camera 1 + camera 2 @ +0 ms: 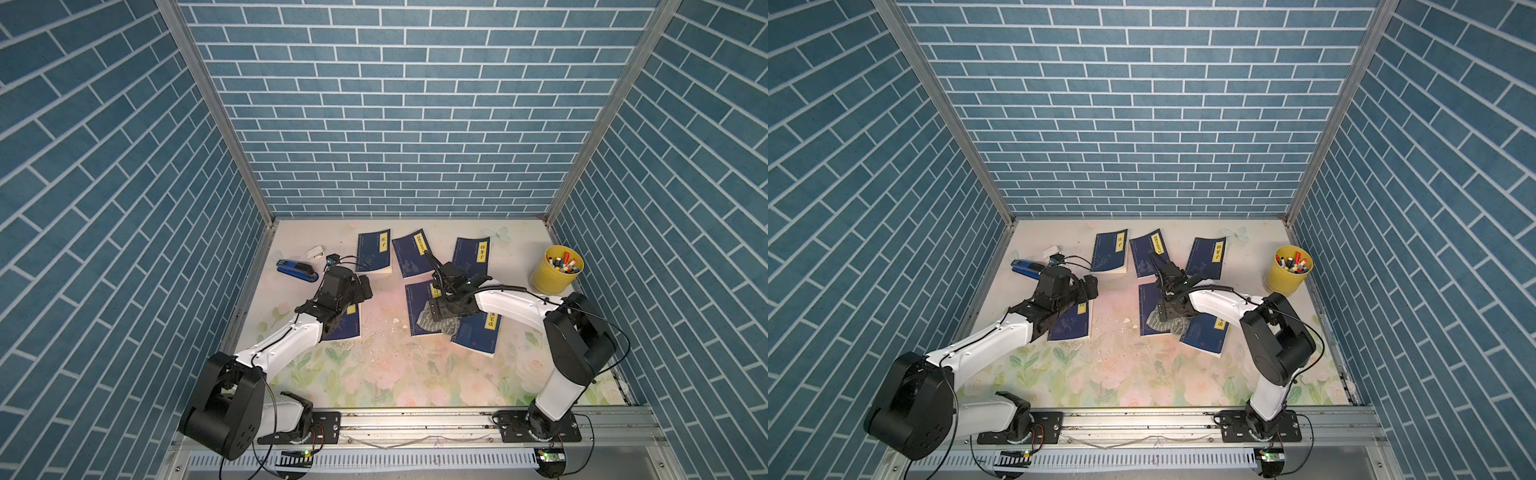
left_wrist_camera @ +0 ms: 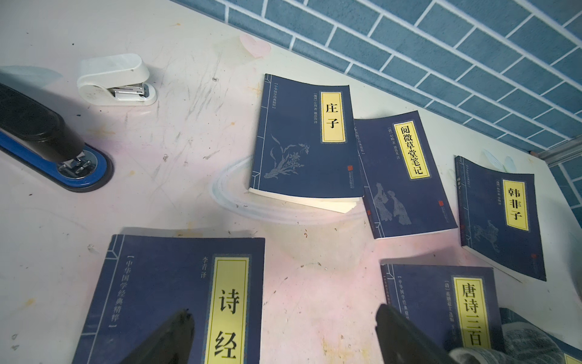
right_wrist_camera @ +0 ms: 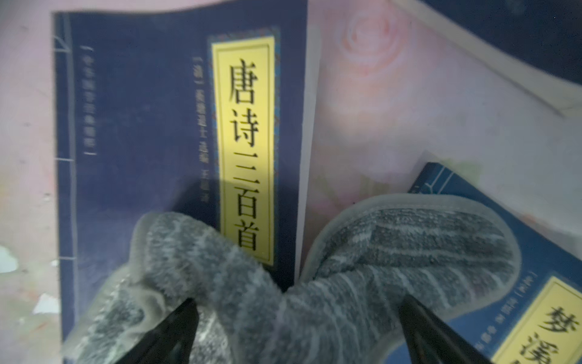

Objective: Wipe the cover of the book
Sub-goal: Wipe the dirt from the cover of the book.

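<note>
Right wrist view looks down on the Tang-poems book (image 3: 141,110), lying flat on the table with the grey cloth (image 3: 393,245) bunched over its near end and spilling onto the neighbouring book (image 1: 476,338) that touches it. The right gripper (image 3: 297,302) stands with jaws wide apart, straddling the cloth without pinching it. I judge it is placed either to take up the rag or to leave it there. Well apart from that book, the left gripper (image 2: 283,315) hangs spread and empty over another volume (image 2: 157,299). Three more books (image 1: 374,251) lie beyond the Tang-poems book and crumbs (image 1: 395,321) lie beside it. The touching neighbour would crowd a wiping stroke.
</note>
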Controlling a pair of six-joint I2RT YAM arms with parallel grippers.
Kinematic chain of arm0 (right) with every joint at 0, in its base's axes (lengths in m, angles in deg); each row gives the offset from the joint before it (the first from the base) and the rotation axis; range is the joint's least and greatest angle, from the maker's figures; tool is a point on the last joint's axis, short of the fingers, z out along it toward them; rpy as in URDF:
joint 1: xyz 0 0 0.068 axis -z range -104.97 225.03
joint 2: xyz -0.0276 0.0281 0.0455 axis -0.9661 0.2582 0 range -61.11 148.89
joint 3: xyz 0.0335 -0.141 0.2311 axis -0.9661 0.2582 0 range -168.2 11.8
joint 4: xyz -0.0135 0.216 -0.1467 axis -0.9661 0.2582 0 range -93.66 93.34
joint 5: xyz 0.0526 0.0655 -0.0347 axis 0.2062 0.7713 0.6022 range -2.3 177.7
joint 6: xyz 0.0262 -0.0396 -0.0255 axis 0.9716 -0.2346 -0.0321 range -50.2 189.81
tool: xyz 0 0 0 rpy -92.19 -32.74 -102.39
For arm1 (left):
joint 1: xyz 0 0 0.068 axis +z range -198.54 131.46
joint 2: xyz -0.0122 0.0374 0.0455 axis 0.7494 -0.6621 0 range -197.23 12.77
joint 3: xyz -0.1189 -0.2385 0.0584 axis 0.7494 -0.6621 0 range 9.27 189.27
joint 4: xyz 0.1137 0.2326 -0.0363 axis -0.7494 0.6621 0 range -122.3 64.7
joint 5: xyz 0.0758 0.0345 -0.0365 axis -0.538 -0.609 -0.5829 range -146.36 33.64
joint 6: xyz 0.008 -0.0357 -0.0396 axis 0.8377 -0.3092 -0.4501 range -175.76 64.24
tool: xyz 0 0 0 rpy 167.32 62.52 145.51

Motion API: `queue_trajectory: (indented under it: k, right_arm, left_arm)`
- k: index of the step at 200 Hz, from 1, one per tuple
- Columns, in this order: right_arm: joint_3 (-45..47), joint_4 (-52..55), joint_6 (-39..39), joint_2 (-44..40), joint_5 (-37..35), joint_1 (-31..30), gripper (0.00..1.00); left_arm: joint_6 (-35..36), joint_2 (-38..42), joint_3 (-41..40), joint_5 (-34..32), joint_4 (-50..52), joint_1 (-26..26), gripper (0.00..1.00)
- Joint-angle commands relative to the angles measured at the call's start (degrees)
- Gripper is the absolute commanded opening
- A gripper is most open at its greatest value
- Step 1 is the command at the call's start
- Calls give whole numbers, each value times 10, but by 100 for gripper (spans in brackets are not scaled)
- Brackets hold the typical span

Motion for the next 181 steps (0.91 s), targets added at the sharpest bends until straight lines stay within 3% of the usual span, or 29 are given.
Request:
queue_trajectory:
  k: [1,45,71,154,181]
  right_arm:
    - [19,-16,42,3,12,14,99]
    - [59,-34,46,-2,34,32,99]
    - [77,-51,47,4,60,43,93]
    - [123,-82,59,-31,110,75,29]
    - [122,-78,43,-55,115,79,16]
  left_arm:
    - [-2,-2,-1,1,7,-5,96]
    - [-4,-16,-1,7,0,-6,96]
    - [-6,-23,1,9,-2,-10,95]
    - [-9,-22,-4,5,-3,-15,95]
    - [-11,-25,-3,7,-7,-18,96]
